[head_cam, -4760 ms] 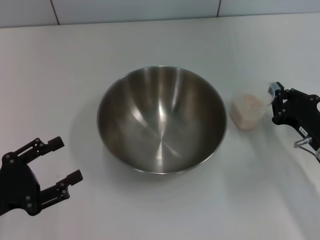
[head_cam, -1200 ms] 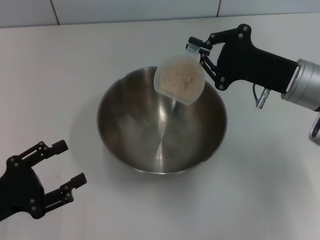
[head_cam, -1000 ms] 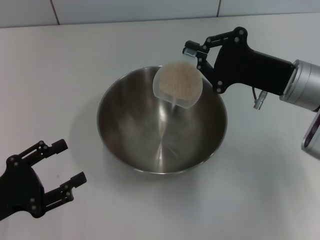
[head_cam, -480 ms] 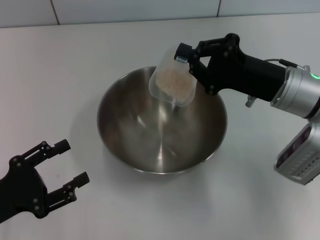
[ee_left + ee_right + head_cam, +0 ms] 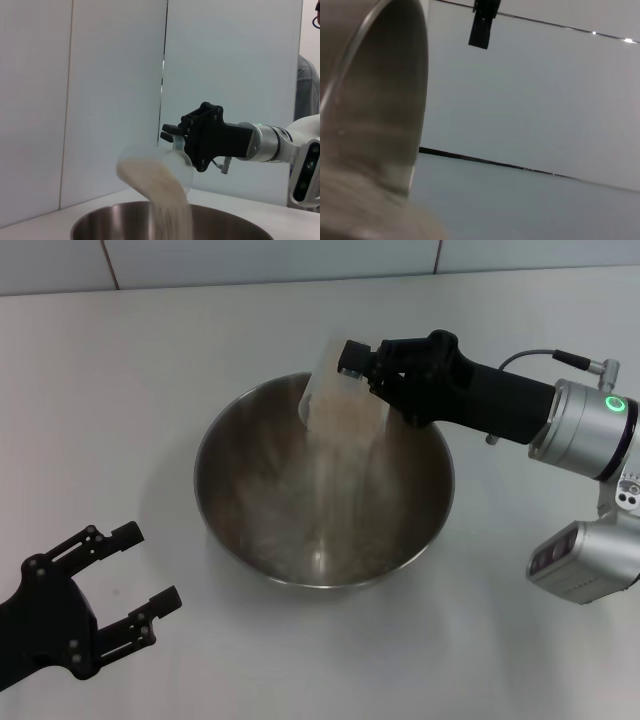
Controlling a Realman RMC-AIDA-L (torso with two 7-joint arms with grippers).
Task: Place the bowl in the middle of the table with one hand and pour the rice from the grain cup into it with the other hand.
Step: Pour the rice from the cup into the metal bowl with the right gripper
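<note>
The steel bowl (image 5: pixel 245 475) stands in the middle of the table. Above its far rim, my right gripper (image 5: pixel 365 368) is shut on the clear grain cup (image 5: pixel 335 395), which is tipped steeply mouth-down. Rice (image 5: pixel 338 445) falls from it in a pale stream onto the bowl's floor. From the left wrist view I see the tipped grain cup (image 5: pixel 167 162), the rice (image 5: pixel 162 192) pouring out, the bowl's rim (image 5: pixel 100 220) below, and the right gripper (image 5: pixel 172 139) behind. My left gripper (image 5: pixel 150 565) rests open near the table's front left, apart from the bowl.
The white table (image 5: pixel 130 380) runs around the bowl on all sides. A tiled wall (image 5: pixel 270 260) borders the far edge. The right arm's silver wrist (image 5: pixel 585 430) hangs over the table's right side. The bowl's curved wall (image 5: pixel 380 100) fills the left of the right wrist view.
The right gripper has rolled the grain cup further over and shifted slightly left. Rice that stayed in the cup a second ago now streams into the bowl. The left gripper has barely moved.
</note>
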